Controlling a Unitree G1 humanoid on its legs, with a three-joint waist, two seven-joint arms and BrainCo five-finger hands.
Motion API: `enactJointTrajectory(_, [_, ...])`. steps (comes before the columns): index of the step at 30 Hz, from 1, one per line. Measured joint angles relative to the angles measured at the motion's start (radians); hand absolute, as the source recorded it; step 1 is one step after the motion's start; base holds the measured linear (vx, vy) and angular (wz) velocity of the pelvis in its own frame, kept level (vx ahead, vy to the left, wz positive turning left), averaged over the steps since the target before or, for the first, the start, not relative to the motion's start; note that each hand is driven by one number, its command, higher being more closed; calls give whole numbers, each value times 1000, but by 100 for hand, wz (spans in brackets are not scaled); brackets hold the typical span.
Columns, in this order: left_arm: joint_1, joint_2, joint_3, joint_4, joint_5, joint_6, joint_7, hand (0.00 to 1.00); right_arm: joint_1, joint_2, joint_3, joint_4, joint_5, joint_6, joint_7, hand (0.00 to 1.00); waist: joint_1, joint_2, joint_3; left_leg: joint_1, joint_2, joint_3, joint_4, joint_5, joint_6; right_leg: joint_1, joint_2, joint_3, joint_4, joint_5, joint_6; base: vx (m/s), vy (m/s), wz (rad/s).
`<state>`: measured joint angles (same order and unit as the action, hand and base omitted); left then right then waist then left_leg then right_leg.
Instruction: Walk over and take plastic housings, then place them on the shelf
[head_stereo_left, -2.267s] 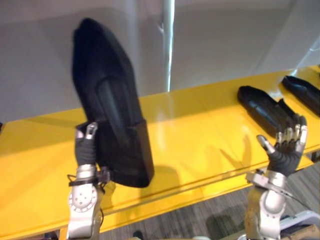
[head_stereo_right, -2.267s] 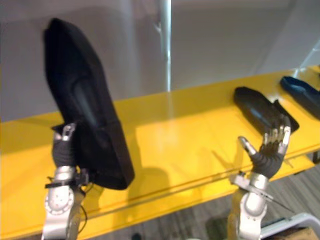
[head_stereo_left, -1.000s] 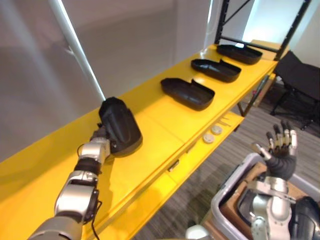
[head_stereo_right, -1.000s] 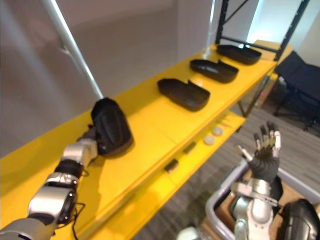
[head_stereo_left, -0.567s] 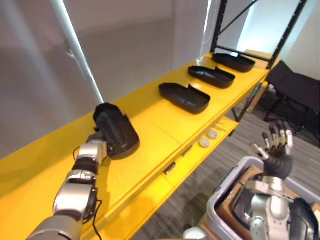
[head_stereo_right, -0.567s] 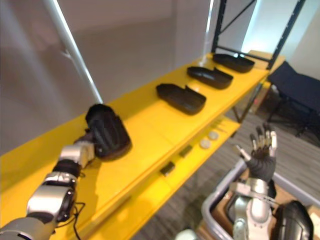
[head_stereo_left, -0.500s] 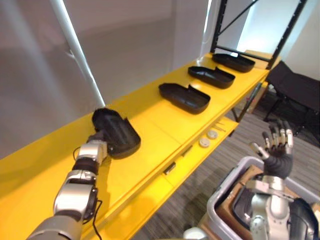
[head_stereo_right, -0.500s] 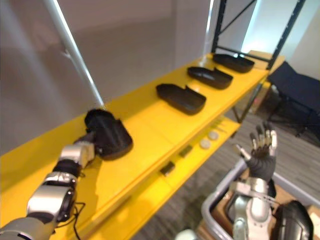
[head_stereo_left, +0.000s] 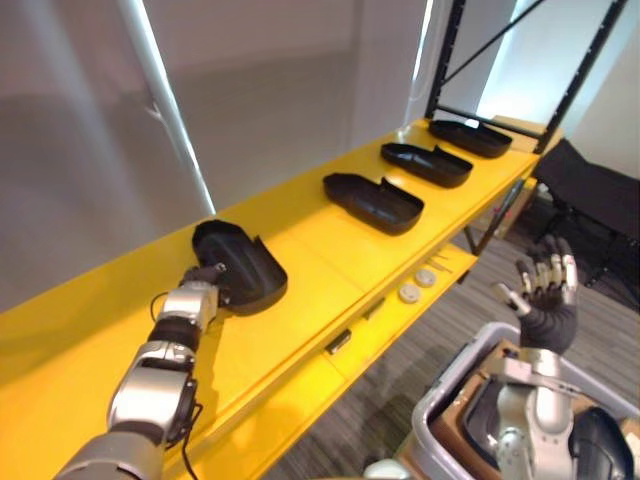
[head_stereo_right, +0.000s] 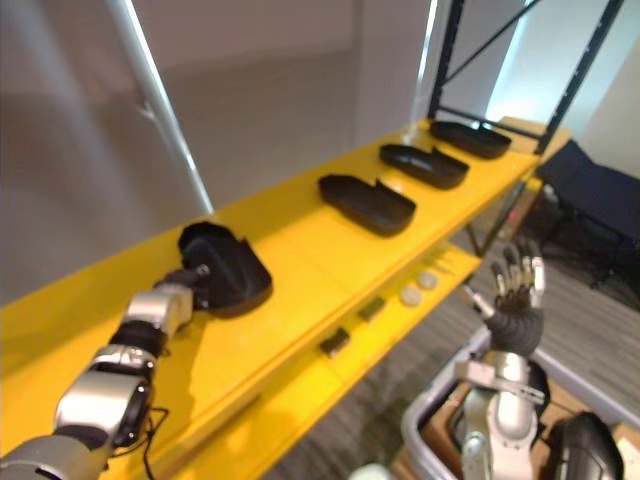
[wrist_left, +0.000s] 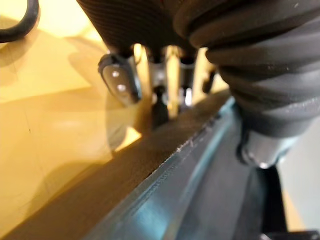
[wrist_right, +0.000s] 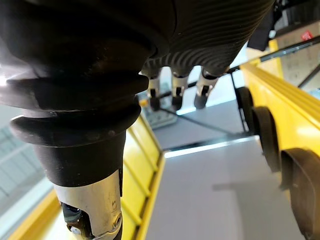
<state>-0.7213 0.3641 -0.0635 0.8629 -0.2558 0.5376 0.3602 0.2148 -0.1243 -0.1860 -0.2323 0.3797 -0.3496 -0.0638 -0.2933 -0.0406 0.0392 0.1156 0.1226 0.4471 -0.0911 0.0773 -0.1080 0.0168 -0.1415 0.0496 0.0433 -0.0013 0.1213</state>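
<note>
A black plastic housing (head_stereo_left: 240, 265) lies hollow side up on the yellow shelf (head_stereo_left: 320, 260). My left hand (head_stereo_left: 197, 297) rests at its near end. In the left wrist view its fingers (wrist_left: 117, 80) look straight along the housing's rim (wrist_left: 100, 190), so the hand is open. My right hand (head_stereo_left: 545, 300) is raised over the floor at the right, away from the shelf. It is open and empty, with fingers (wrist_right: 175, 90) spread. Three more black housings (head_stereo_left: 375, 200) sit in a row farther along the shelf.
A grey bin (head_stereo_left: 450, 395) stands at the lower right with dark housings (head_stereo_left: 600, 450) in it. A lower yellow ledge carries two round discs (head_stereo_left: 412, 290). A black rack post (head_stereo_left: 445, 60) rises at the shelf's far end, and a black chair (head_stereo_left: 600, 190) stands beyond.
The housing has gone from tilted up on its end to lying flat on the shelf. My left hand's fingers have loosened from it. The right hand has moved at about the same height.
</note>
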Motion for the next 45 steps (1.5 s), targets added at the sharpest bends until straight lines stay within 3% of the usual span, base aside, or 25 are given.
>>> enactJointTrajectory(5, [48,1,0,-108,2,-82,-12,0,-4,0,3,9,0,-22,3,0,8,-3,-5,-15,1,-20,0,6,1,0,-1,-23,-2,1,2,4,-10,12])
enactJointTrajectory(12, [247,-8,3,-594,38,-161,-67,0,-4,0,3,2,0,-46,22,0,40,17,-20,-33,3,-59,0,16,2,7,1,-68,-1,2,3,7,-10,16])
enactJointTrajectory(15, [380,-47,15,-822,38,-170,-107,0,-4,0,4,-2,-1,-46,20,0,80,39,-33,-34,7,-84,0,19,0,23,4,-94,-3,-4,-1,-1,-12,23])
enactJointTrajectory(18, [515,-94,42,-984,36,-227,-113,0,-4,0,4,-23,-5,-46,17,0,112,58,-44,-41,6,-118,0,22,-1,38,1,-131,-6,-23,-3,-29,-10,32])
enactJointTrajectory(20, [597,-124,98,-1083,34,-323,-105,0,-11,0,8,-42,-13,-46,8,0,134,62,-47,-50,7,-137,0,23,-5,42,1,-151,-11,-28,0,-37,-10,27])
enactJointTrajectory(21, [614,-129,113,-1106,35,-348,-103,0,-13,0,10,-42,-15,-46,4,0,141,61,-47,-51,8,-139,0,24,-6,44,1,-155,-12,-28,0,-15,-6,18])
enactJointTrajectory(23, [666,-141,149,-1177,39,-458,-92,0,-20,4,16,-42,-42,-46,-4,0,166,58,-46,-54,6,-160,0,24,-8,57,0,-171,-21,-27,0,-5,-3,19])
enactJointTrajectory(24, [675,-141,155,-1191,39,-485,-89,0,-23,5,17,-42,-42,-46,-4,0,170,57,-47,-58,5,-165,0,25,-7,57,-1,-177,-21,-27,0,2,-1,27])
enactJointTrajectory(26, [715,-153,181,-1247,40,-605,-70,0,-41,5,28,-42,-54,-44,-4,0,181,54,-44,-70,3,-178,0,29,-7,56,-3,-189,-26,-26,1,7,3,18])
enactJointTrajectory(27, [791,-225,190,-1314,79,-798,-99,0,-74,9,86,-58,-80,-17,-27,0,223,25,16,-65,-7,-193,0,32,-1,77,-14,-218,-29,-25,-3,0,0,0])
enactJointTrajectory(34, [805,-240,190,-1315,67,-800,-117,0,-71,9,82,-52,-80,-17,-26,0,224,26,31,-69,-12,-218,1,34,1,91,-16,-244,-36,-23,-1,-1,0,7])
enactJointTrajectory(37, [834,-270,194,-1318,55,-824,-147,0,-75,10,83,-24,-78,-17,-20,0,231,26,32,-83,-13,-228,1,39,3,90,-16,-265,-42,-23,-1,-1,3,20])
enactJointTrajectory(42, [884,-302,202,-1333,-54,-854,-198,0,-90,15,82,36,-77,-18,23,0,275,22,52,-98,-16,-240,2,40,4,91,-16,-286,-66,-18,-4,2,4,8])
enactJointTrajectory(45, [890,-306,204,-1333,-60,-865,-215,0,-152,15,89,96,-78,-18,42,0,284,13,59,-101,-16,-242,6,41,4,93,-15,-291,-76,-3,4,5,0,3])
